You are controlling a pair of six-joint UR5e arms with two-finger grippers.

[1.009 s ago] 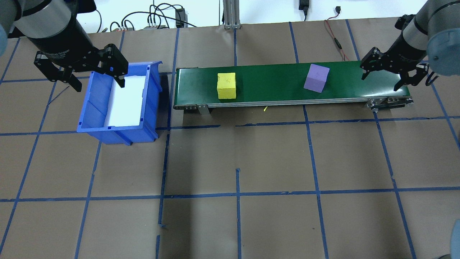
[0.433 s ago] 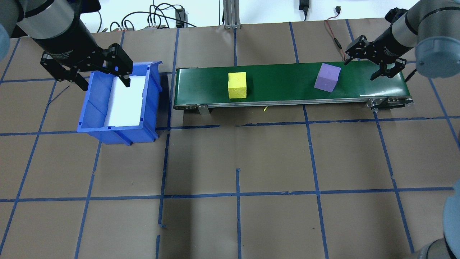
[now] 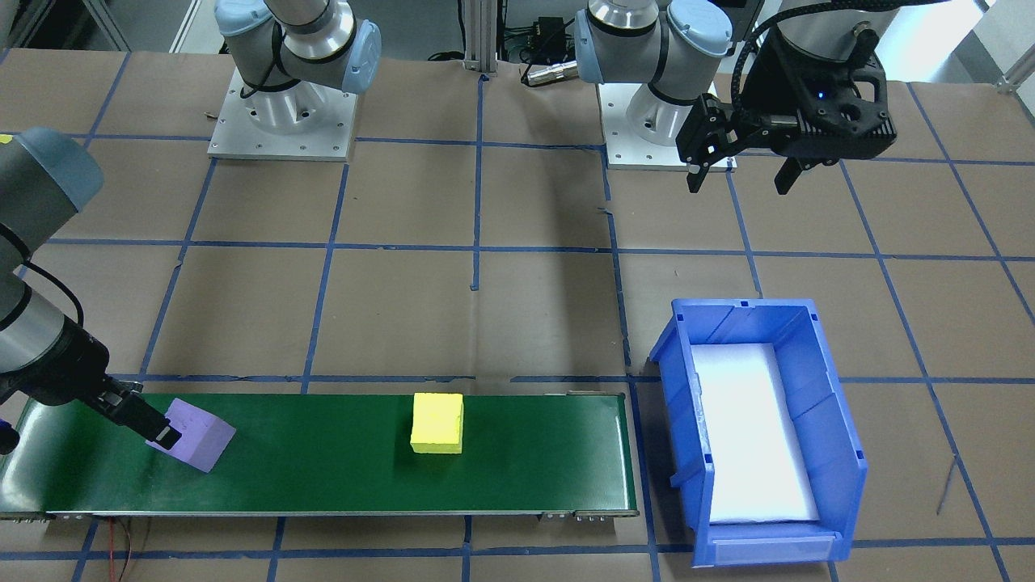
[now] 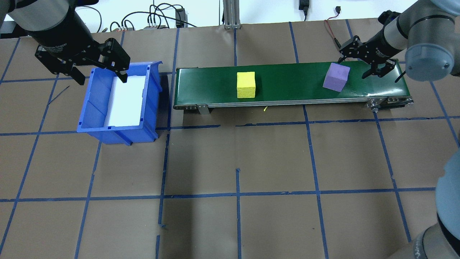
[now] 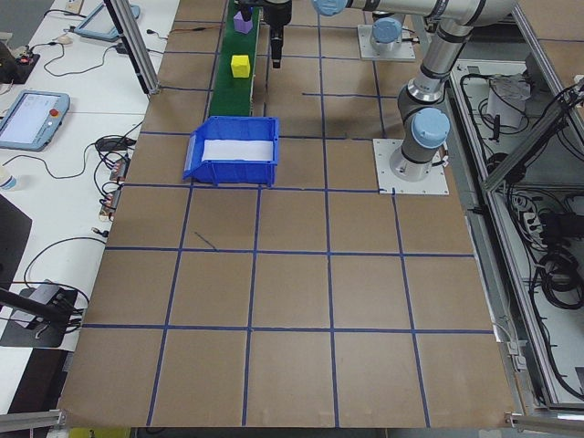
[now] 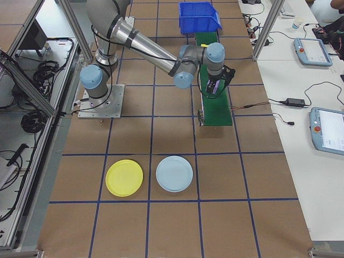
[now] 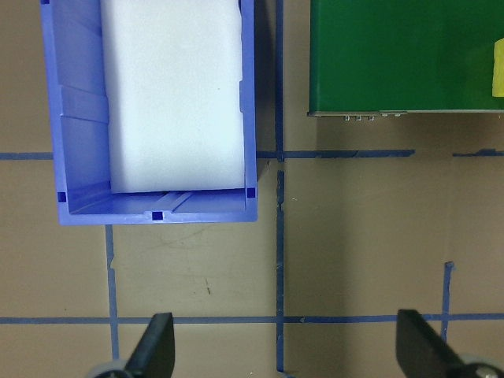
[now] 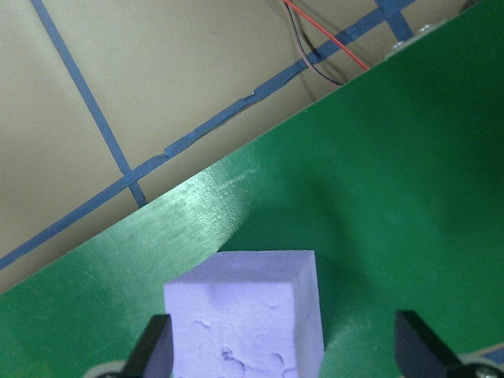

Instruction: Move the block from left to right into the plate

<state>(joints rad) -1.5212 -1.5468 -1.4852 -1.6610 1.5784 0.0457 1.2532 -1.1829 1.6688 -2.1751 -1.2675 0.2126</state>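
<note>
A purple block (image 4: 336, 77) rides near the right end of the green conveyor belt (image 4: 287, 82), and a yellow block (image 4: 246, 84) sits mid-belt. My right gripper (image 4: 352, 69) is open and low over the belt. In the right wrist view the purple block (image 8: 252, 315) appears between its fingers, close to the left finger (image 8: 150, 350). My left gripper (image 4: 102, 77) hangs open and empty high above the table, off the near side of the blue bin (image 4: 93, 108). The yellow plate (image 6: 124, 177) lies on the table well beyond the belt's right end, seen only in the exterior right view.
A light blue plate (image 6: 174, 173) lies beside the yellow one. The blue bin (image 3: 817, 380) has a white liner and stands just off the belt's left end. Cables and a red wire (image 4: 334, 39) run along the table's far edge.
Both blocks have travelled rightward along the belt. My right gripper moved left and down toward the purple block, its open fingers not yet around it. The left gripper shifted slightly, staying open.
</note>
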